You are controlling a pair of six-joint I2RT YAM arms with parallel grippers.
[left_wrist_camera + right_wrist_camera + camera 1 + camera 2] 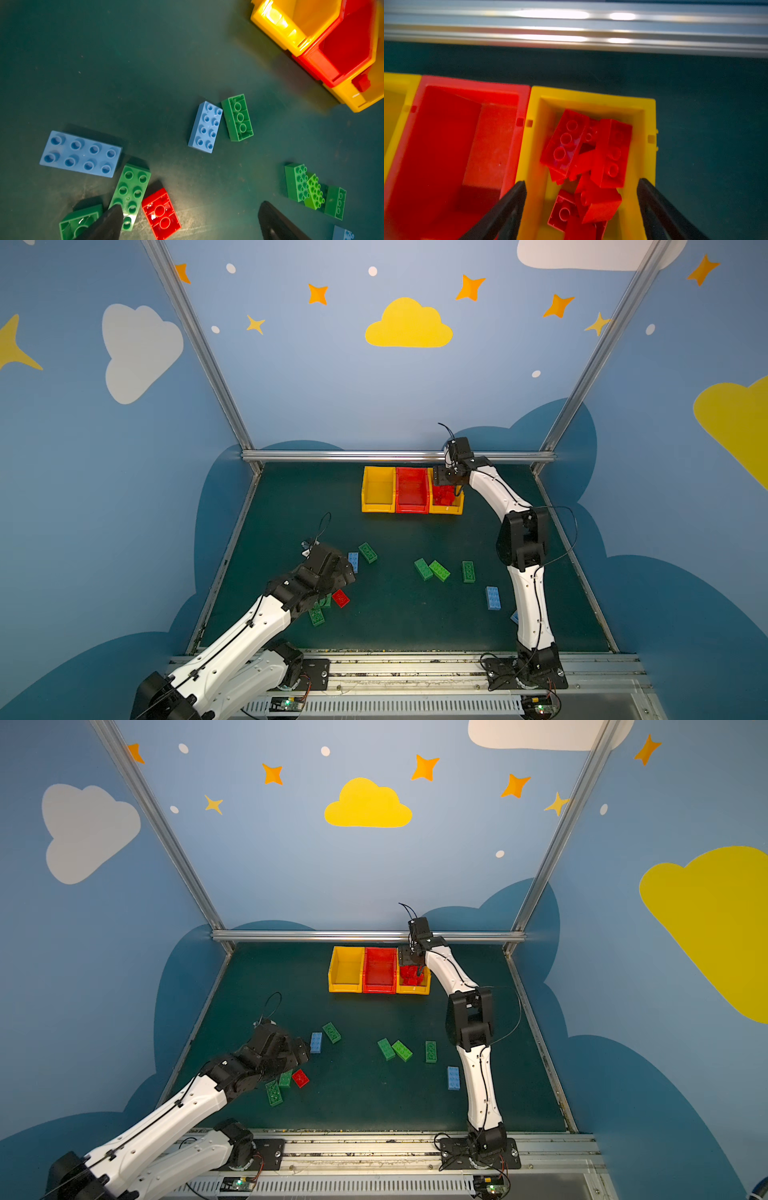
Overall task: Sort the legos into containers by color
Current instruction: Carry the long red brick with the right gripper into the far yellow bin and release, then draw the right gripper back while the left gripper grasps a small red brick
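In both top views the right claw (451, 491) hangs over the yellow bin (445, 509) touching the red bin's (411, 488) right side, pointing down at the red bricks (441, 498) heaped inside. The left claw (348, 572) hovers low, well in front of the red bin and to its left, by a red brick (340, 598). Three green bricks (439, 571) lie in front of the red bin, long axes slanted or running front to back; bare mat (395, 531) separates them from it.

In the left wrist view the left claw stands wide open and holds nothing — one finger (108, 224) overlaps a green brick (131, 191), studs up, and the red brick lies hollow side up between the fingers, long axis slanted.

In the right wrist view the right claw gapes wide, gripping nothing — its fingers (512, 207) straddle the yellow bin, one over the wall shared with the red bin. The red bricks lie tumbled at all angles. A metal rail (571, 27) runs behind the red bin, a strip of mat between.
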